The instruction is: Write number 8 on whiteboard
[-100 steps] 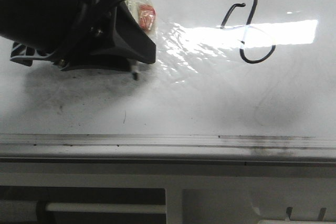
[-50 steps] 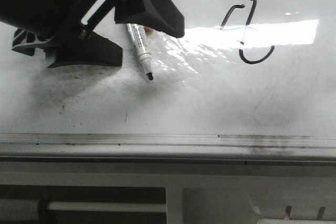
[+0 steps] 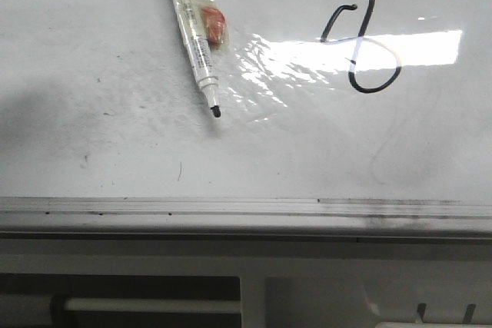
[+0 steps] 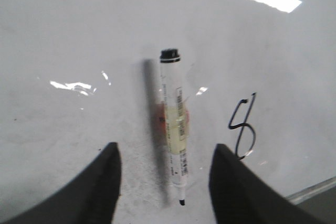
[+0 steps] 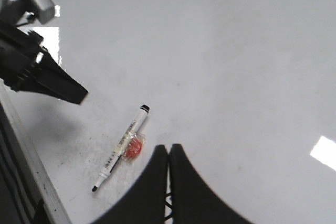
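The number 8 [image 3: 361, 40] is a thin black figure on the right part of the whiteboard [image 3: 92, 136], with a closed lower loop and an unclosed top. It also shows in the left wrist view as the number 8 [image 4: 242, 127]. A white marker [image 3: 196, 44] with an orange tag taped to it lies flat on the board to the left of the figure, black tip toward the rail. My left gripper [image 4: 165, 147] hovers open above the marker [image 4: 174, 129], touching nothing. My right gripper [image 5: 169, 148] is shut and empty, covering most of the figure in its own view.
A silver edge rail [image 3: 231, 207] borders the near side of the board, with a white slotted frame [image 3: 254, 289] beyond it. The left arm [image 5: 31, 72] hangs over the board's rail side. Grey smudges and glare [image 3: 400, 48] mark the surface.
My left gripper opened, let go of the marker and rose out of the front view. The marker now lies loose on the board.
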`<control>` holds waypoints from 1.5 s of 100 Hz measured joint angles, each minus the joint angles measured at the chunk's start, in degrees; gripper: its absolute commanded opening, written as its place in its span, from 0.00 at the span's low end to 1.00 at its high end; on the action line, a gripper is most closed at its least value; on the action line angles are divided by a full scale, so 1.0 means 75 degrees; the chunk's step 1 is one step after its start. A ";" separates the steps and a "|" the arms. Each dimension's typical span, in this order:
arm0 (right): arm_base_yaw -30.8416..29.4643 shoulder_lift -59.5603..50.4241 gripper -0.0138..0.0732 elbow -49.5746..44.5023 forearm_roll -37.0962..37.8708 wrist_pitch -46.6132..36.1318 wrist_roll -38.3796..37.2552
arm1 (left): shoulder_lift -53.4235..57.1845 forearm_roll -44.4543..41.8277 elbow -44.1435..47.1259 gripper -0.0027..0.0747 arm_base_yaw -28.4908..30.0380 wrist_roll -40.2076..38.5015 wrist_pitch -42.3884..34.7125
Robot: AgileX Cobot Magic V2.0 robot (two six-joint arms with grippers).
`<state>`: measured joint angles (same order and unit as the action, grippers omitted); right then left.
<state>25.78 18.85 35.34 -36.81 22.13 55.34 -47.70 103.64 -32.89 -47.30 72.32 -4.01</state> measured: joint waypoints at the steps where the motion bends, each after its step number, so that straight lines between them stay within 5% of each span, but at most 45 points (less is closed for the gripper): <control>1: 0.0000 -0.0045 0.11 -0.0094 0.0000 -0.0024 0.0000 | 0.0080 -0.0014 0.0057 0.14 0.0000 0.0000 0.0000; 6: 0.0000 -0.0354 0.11 -0.0419 0.0000 -0.0185 0.0000 | 0.0659 -0.0158 0.0258 0.01 0.0000 0.0000 0.0030; 47: 0.0000 -0.1588 0.11 -0.1369 0.0012 -0.0369 0.0000 | 0.4571 -0.0628 0.1469 0.01 0.0000 0.0023 0.0059; 104: 0.0000 -0.1596 0.11 -0.1369 0.0012 -0.0369 0.0000 | 0.4960 -0.1186 0.1560 0.01 0.0017 0.0162 -0.0124; 116: 0.0000 -0.1596 0.11 -0.1369 0.0012 -0.0384 0.0000 | 0.4960 -0.2732 0.1951 0.01 0.0410 0.0155 -0.0113; 126: 0.0000 -0.1596 0.11 -0.1369 0.0012 -0.0384 0.0000 | 0.4960 -0.5223 0.2527 0.01 0.1041 -0.0668 0.0286; 150: 0.0000 -0.1596 0.11 -0.1369 0.0012 -0.0384 0.0000 | 0.4960 -1.2049 0.3659 0.01 0.3212 -0.7245 0.1670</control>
<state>25.78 6.88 25.07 -36.72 19.25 55.34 -10.50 13.27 -5.45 -23.21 17.98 8.52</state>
